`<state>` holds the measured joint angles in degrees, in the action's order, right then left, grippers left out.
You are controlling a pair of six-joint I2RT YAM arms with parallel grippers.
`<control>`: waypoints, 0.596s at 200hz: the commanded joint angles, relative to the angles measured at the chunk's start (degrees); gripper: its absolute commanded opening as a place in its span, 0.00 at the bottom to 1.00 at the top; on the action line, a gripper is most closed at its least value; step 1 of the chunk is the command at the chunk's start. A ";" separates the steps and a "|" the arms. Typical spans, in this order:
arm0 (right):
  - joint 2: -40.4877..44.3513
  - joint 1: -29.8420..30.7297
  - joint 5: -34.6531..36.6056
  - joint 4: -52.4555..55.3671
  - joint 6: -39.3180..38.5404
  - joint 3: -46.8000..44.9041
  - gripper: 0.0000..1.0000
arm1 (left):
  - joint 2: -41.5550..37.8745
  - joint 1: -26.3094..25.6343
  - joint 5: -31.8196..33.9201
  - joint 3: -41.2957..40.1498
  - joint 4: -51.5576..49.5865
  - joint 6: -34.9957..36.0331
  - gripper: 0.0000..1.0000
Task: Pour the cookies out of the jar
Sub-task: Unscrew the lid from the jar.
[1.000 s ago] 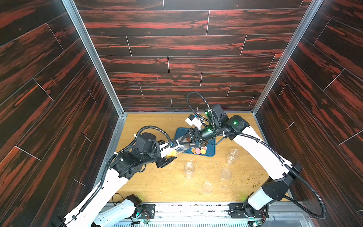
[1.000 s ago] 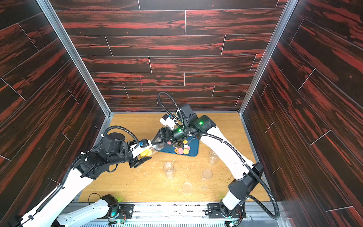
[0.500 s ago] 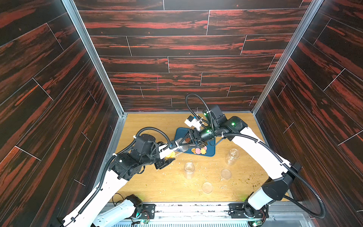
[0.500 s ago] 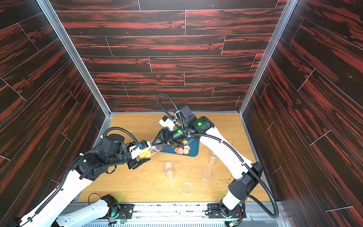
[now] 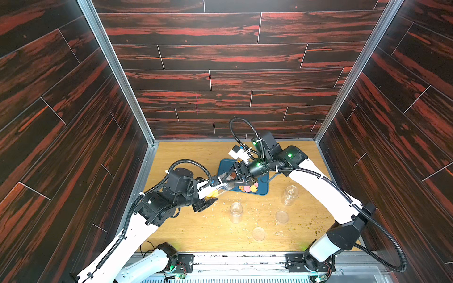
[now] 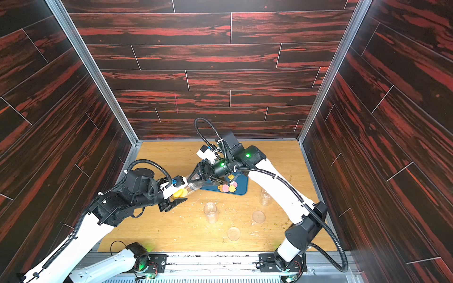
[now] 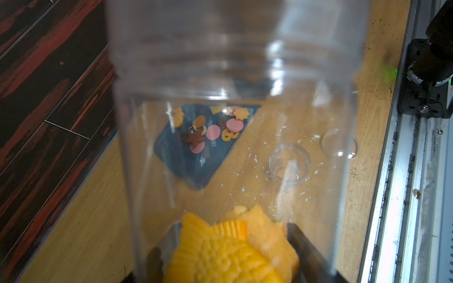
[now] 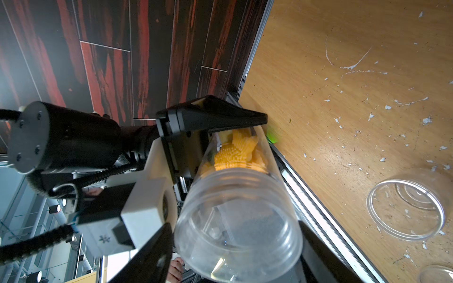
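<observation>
At blue tray's (image 5: 263,190) edge: left gripper (image 5: 217,191) clamps clear plastic jar (image 8: 245,196), yellow cookies (image 7: 220,250) lodged at its base; right gripper (image 8: 234,224) straddles the mouth, grip unclear. Probably uncapping; next, tip it over tray.

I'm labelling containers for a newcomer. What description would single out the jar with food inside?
On the wooden table, find the blue tray of cookies. At its left edge, the left tool holds a clear jar tilted in the air. Unlike the two empty jars standing upright nearby, it has yellow cookies inside.
</observation>
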<state>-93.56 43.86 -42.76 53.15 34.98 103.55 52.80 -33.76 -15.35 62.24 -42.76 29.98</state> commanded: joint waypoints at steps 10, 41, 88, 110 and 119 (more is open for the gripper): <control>-1.54 0.53 -1.35 0.28 -0.66 0.09 0.71 | -0.59 0.04 0.11 -0.19 0.57 0.16 0.53; -1.75 0.46 -1.61 0.70 -1.62 0.01 0.64 | -0.33 0.09 0.20 -0.12 0.74 0.01 0.53; -0.35 0.41 3.97 2.31 -9.59 -0.62 0.62 | 0.35 0.09 -1.45 -0.04 0.56 -0.31 0.53; 1.66 0.37 7.44 0.79 -14.08 -3.21 0.62 | 1.23 0.09 -2.53 0.46 -0.93 0.04 0.52; 2.34 0.39 8.84 -0.09 -15.31 -4.22 0.62 | 1.52 0.10 -2.94 0.70 -1.47 0.22 0.52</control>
<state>-93.17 43.88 -39.46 53.34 26.74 102.04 53.98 -33.71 -15.42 62.22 -43.66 29.98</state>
